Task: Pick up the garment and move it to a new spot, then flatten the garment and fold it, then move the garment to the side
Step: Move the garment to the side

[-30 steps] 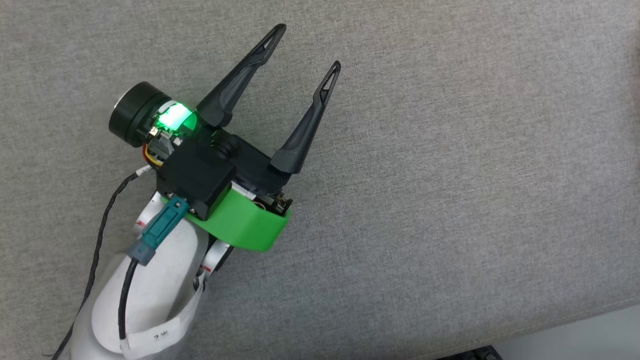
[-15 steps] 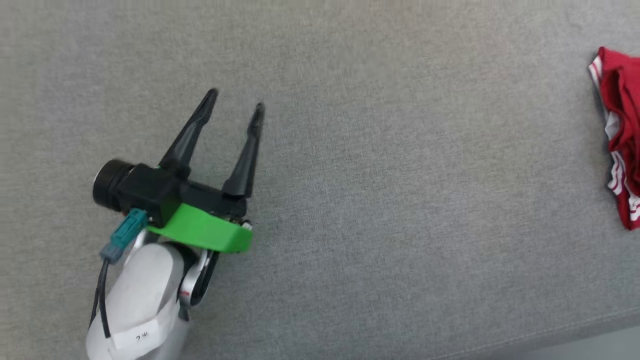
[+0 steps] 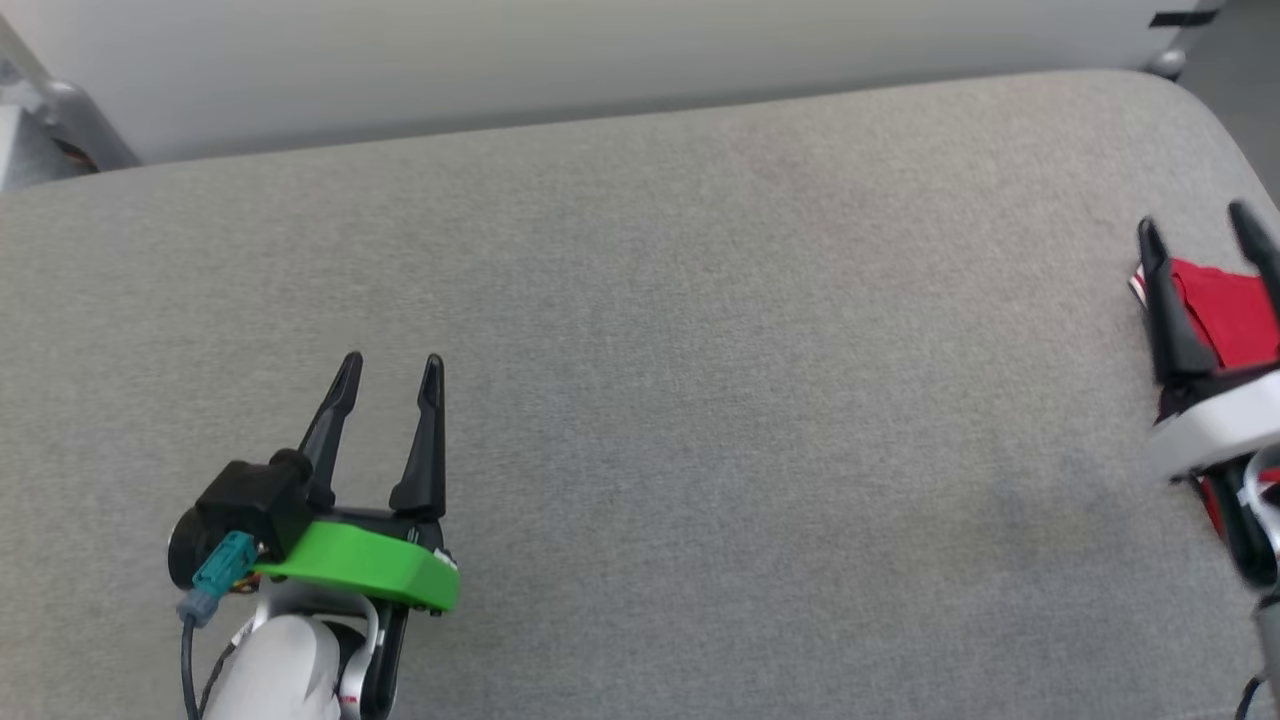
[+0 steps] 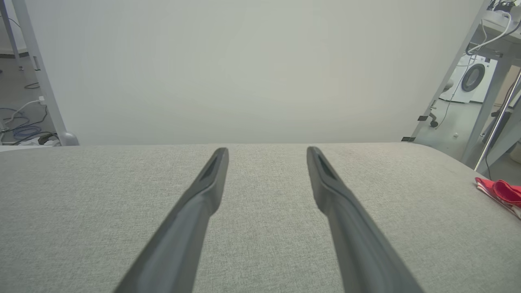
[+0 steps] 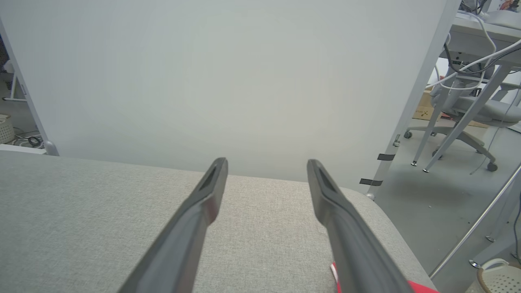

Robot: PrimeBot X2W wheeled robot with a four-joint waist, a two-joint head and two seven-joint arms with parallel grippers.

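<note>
The garment [image 3: 1225, 310] is a bunched red heap with striped trim at the far right edge of the grey padded surface [image 3: 700, 300]. My right gripper [image 3: 1195, 222] stands open over it, and the red cloth shows between and under its fingers without being gripped. In the right wrist view the gripper [image 5: 266, 162] is open, with a strip of the garment [image 5: 419, 287] low beside the right finger. My left gripper [image 3: 391, 365] is open at the lower left, far from the cloth. The left wrist view has this gripper [image 4: 267, 151] open and the garment [image 4: 502, 191] small at the right.
A white panel [image 3: 600, 50] stands behind the surface. The surface's rounded right corner [image 3: 1190, 100] drops to the floor. Beyond it stand a metal-legged desk [image 5: 480, 36], an office chair [image 5: 468, 110] and a white basket [image 5: 498, 278].
The head view has swung up and to the right, bringing in the back panel and the right gripper over the garment. My left gripper now points straight up the view, lower in frame.
</note>
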